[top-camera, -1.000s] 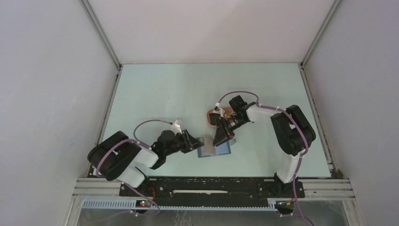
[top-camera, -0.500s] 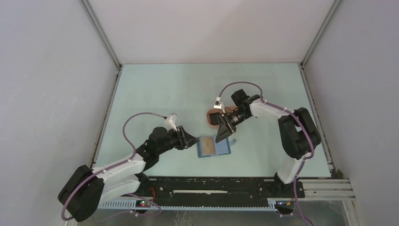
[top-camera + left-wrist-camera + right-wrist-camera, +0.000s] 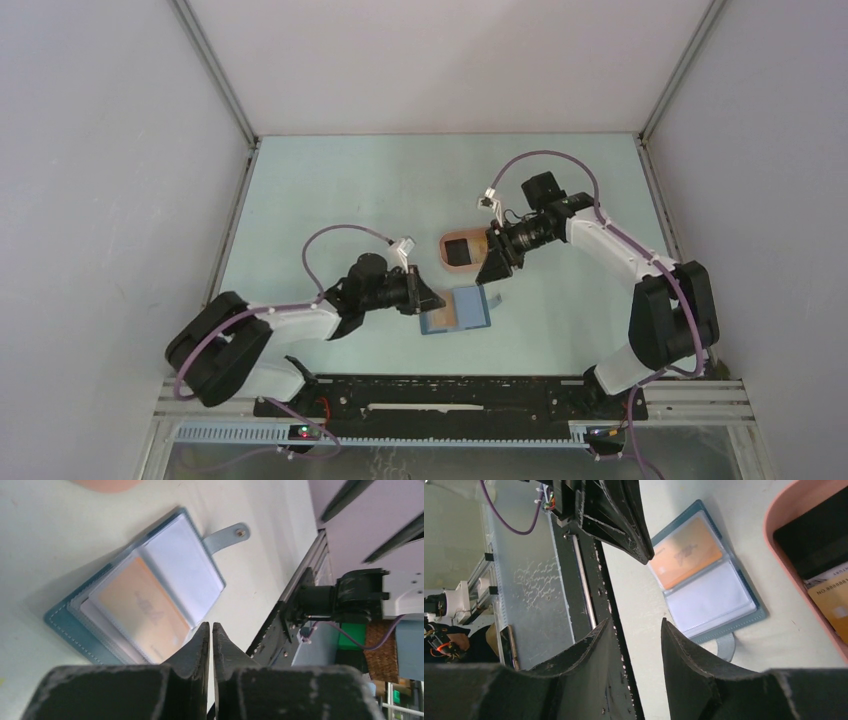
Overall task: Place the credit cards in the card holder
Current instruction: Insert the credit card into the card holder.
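The blue holder (image 3: 455, 310) is laid open and flat on the bench, its snap tab (image 3: 227, 534) pointed toward 3 o'clock in the top view. An orange card (image 3: 137, 607) is sleeved in the 9 o'clock page; the other clear page is blank. A black card (image 3: 457, 247) and a yellow printed card (image 3: 831, 602) are lying in the pink tray (image 3: 804, 502) at the holder's 12 o'clock.

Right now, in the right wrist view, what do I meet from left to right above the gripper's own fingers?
left gripper, shut → card holder, lying open → pink tray holding credit cards
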`<action>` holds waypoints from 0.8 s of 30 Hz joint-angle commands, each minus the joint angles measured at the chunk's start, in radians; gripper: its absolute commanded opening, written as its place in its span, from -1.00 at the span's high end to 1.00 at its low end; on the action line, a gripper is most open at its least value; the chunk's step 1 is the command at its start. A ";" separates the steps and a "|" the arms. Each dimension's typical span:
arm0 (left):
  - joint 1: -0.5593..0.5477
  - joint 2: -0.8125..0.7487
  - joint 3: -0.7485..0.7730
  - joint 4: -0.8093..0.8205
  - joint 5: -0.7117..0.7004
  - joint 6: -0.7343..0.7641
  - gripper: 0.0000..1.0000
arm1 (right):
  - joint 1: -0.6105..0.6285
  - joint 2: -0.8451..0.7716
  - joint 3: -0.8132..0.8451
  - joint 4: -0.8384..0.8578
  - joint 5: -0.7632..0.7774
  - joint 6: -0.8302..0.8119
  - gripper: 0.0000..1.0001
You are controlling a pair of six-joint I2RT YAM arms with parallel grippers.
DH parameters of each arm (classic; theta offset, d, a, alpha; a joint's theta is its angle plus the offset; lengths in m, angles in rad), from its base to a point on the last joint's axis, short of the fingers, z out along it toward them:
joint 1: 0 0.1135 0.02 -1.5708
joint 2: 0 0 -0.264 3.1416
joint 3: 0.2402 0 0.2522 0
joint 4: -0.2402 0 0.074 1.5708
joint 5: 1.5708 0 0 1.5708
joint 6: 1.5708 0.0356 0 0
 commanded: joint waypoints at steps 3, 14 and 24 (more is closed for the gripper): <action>-0.007 0.122 0.009 0.068 -0.009 0.010 0.84 | -0.006 0.014 0.019 -0.010 0.006 -0.028 0.01; -0.003 0.150 -0.059 -0.054 -0.204 0.016 0.92 | -0.008 0.000 0.019 -0.012 0.034 -0.037 0.01; -0.002 -0.148 -0.006 -0.200 -0.239 0.142 0.74 | -0.001 -0.089 0.082 0.004 0.170 -0.054 -0.03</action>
